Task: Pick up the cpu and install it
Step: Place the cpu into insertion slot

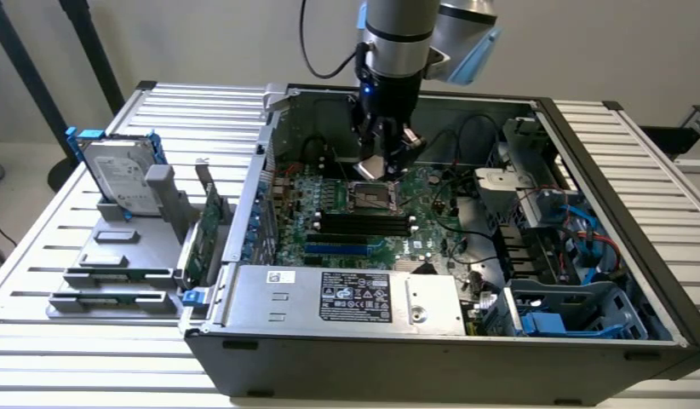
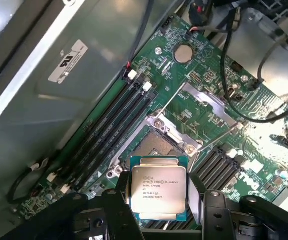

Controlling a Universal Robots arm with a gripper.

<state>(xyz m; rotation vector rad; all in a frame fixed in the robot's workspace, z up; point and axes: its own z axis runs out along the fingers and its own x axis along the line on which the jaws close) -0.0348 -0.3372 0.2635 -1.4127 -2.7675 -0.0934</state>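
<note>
- Pincer (image 2: 158, 196) closed on the cpu (image 2: 158, 186), with a finger (image 2: 120, 199) on each of two opposite edges. The printed silver lid faces the wrist camera.
- cpu held just above the socket (image 2: 156, 144), which lies open.
- Hinged metal plate (image 2: 203, 102) stands flipped back, just beside the socket.
- Black memory slots (image 2: 109, 127) run alongside the socket on the green motherboard (image 2: 203, 65).
- Exterior view: arm (image 1: 398, 43) reaches down over the socket, inside the open computer case (image 1: 441, 349).
- Hard drive (image 1: 117, 170) stands on the tabletop (image 1: 100, 358), outside the case, well apart from the socket.
</note>
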